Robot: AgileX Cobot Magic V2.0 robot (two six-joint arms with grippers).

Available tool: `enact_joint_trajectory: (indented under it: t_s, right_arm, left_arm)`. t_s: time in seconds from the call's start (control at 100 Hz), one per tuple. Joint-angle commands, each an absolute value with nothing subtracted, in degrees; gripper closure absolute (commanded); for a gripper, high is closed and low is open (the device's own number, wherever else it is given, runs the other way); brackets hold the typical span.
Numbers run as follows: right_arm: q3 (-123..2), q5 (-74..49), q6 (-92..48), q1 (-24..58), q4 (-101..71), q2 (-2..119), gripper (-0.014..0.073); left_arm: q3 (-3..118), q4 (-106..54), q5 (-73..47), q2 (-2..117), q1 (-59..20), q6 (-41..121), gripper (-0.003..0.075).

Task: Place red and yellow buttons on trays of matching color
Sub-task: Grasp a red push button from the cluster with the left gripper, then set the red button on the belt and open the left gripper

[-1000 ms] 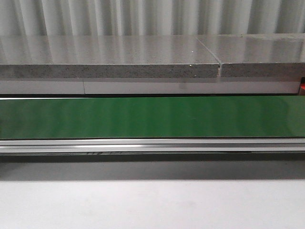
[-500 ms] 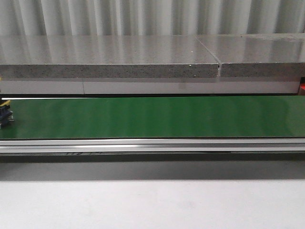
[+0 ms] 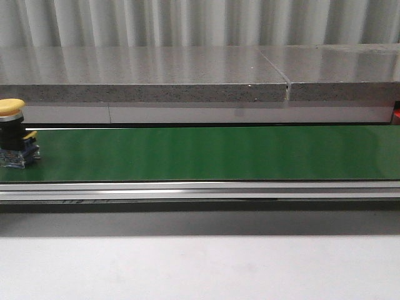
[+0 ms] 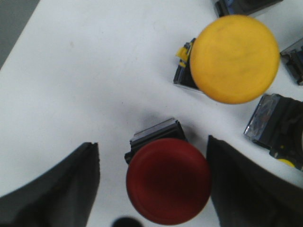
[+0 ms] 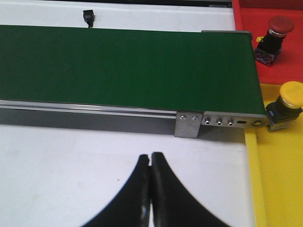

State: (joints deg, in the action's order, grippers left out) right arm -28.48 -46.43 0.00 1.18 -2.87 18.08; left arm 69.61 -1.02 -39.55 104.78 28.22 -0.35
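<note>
The conveyor belt (image 3: pixel 206 153) looks matt green, like rubber or fabric, edged by a brushed metal rail (image 3: pixel 200 190). At twelve o'clock behind it, the speckled stone-like slab (image 3: pixel 144 78) is polished and reflective. The yellow button (image 4: pixel 234 59) and red button (image 4: pixel 168 182) have smooth, matt plastic caps; the white tabletop (image 4: pixel 94 85) looks matt.

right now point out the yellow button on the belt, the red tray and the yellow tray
yellow button (image 3: pixel 11 107), front view, its cap
red tray (image 5: pixel 244 16), right wrist view, bare floor
yellow tray (image 5: pixel 279 179), right wrist view, bare floor
</note>
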Motion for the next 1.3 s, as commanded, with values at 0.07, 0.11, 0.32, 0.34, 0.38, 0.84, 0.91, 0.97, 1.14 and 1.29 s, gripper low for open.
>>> enact_joint_trajectory:
  t_s: [0.07, 0.11, 0.32, 0.34, 0.38, 0.84, 0.91, 0.97, 1.14, 1.29]
  right_arm:
    - [-29.9, -42.7, -0.6, 1.2, -2.4, 18.6, 0.0659]
    - [-29.9, -42.7, -0.6, 1.2, -2.4, 18.6, 0.0659]
    - [-29.9, -42.7, -0.6, 1.2, -2.4, 18.6, 0.0659]
    - [-29.9, -42.7, -0.6, 1.2, -2.4, 18.6, 0.0659]
    - [-29.9, -42.7, -0.6, 1.2, -2.4, 18.6, 0.0659]
    - [-29.9, -42.7, -0.6, 1.2, -2.4, 18.6, 0.0659]
    - [-29.9, -42.7, -0.6, 1.2, -2.4, 18.6, 0.0659]
    - [-29.9, -42.7, -0.6, 1.2, -2.4, 18.6, 0.0659]
    - [-29.9, -42.7, -0.6, 1.2, -2.4, 18.6, 0.0659]
    - [-29.9, -42.7, -0.6, 1.2, -2.4, 18.6, 0.0659]
  left_arm:
    - [70.8, -1.2, -37.0, 102.2, 27.7, -0.9, 0.0468]
    - [70.8, -1.2, -37.0, 102.2, 27.7, -0.9, 0.0498]
    - [70.3, -1.2, -37.4, 100.0, 26.9, -0.9, 0.0553]
    - [70.2, -1.1, -37.6, 99.2, 26.9, -0.9, 0.0553]
    - [69.8, -1.1, -38.4, 97.6, 26.9, -0.9, 0.0553]
    - [70.9, 0.0, -48.3, 82.3, 18.4, 0.0, 0.0553]
    - [71.6, -0.4, -48.8, 82.2, 16.0, 0.0, 0.0553]
    - [71.8, -0.8, -48.7, 82.2, 14.2, 0.0, 0.0553]
    - [71.8, -0.8, -48.5, 83.3, 9.4, 0.0, 0.0553]
    - [71.8, -0.8, -48.2, 85.1, 7.3, 0.0, 0.0553]
